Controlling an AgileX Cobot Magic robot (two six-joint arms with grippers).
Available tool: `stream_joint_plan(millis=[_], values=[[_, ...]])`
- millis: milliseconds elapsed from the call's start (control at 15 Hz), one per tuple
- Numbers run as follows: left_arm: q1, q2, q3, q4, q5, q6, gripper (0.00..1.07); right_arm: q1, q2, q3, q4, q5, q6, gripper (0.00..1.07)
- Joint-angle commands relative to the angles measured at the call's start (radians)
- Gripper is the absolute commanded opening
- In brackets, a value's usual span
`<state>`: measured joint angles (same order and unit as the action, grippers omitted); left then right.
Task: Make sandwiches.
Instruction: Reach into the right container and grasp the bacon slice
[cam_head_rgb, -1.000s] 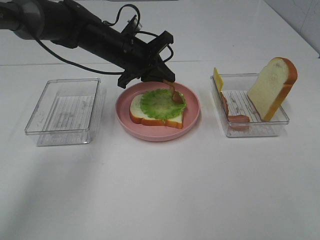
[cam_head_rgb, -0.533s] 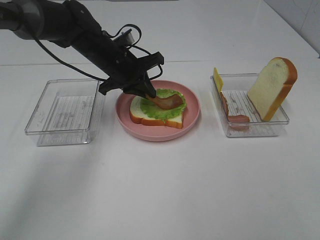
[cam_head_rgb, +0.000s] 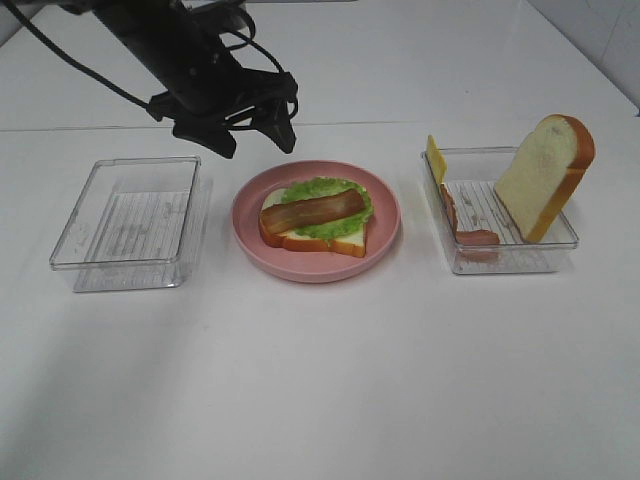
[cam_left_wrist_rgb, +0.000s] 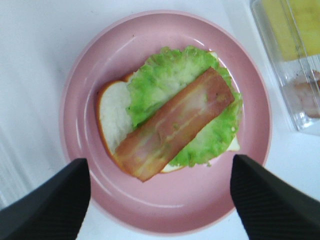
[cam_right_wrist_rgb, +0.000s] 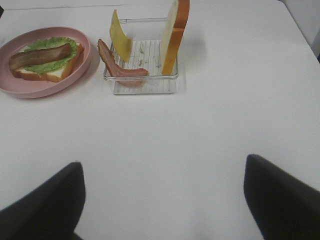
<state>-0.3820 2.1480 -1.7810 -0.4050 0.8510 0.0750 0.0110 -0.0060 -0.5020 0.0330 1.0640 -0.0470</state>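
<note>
A bread slice lies on the round pink plate, topped with green lettuce and a brown bacon strip. The strip also shows in the left wrist view and the right wrist view. My left gripper is open and empty, above the plate's back left edge. A second bread slice leans in the right tray, with a yellow cheese square and another bacon strip. My right gripper is open over bare table, out of the exterior high view.
An empty clear tray stands left of the plate. White table stretches in front of the plate and trays.
My left gripper let go of the bacon strip, which now lies flat on the lettuce. The gripper has risen and pulled back to the left.
</note>
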Motion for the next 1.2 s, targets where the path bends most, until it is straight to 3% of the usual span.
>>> stream_joint_plan(millis=[67, 200, 400, 733, 933, 1133, 1200], values=[[0.003, -0.082, -0.004, 0.091, 0.149, -0.033, 0.75, -0.007, -0.012, 0.003, 0.003, -0.011, 0.002, 0.81], [0.003, -0.151, -0.004, 0.165, 0.274, -0.103, 0.75, -0.007, -0.012, 0.003, 0.003, -0.011, 0.002, 0.81], [0.003, -0.267, -0.004, 0.256, 0.397, -0.153, 0.75, -0.007, -0.012, 0.003, 0.003, -0.011, 0.002, 0.81], [0.003, -0.492, 0.020, 0.315, 0.438, -0.156, 0.75, -0.007, -0.012, 0.003, 0.003, -0.011, 0.002, 0.81], [0.003, -0.648, 0.119, 0.322, 0.437, -0.156, 0.75, -0.007, -0.012, 0.003, 0.003, -0.011, 0.002, 0.81], [0.003, -0.844, 0.318, 0.405, 0.437, -0.151, 0.75, -0.007, -0.012, 0.003, 0.000, -0.011, 0.001, 0.81], [0.003, -0.871, 0.345, 0.414, 0.437, -0.152, 0.75, -0.007, -0.012, 0.003, 0.000, -0.011, 0.001, 0.81]])
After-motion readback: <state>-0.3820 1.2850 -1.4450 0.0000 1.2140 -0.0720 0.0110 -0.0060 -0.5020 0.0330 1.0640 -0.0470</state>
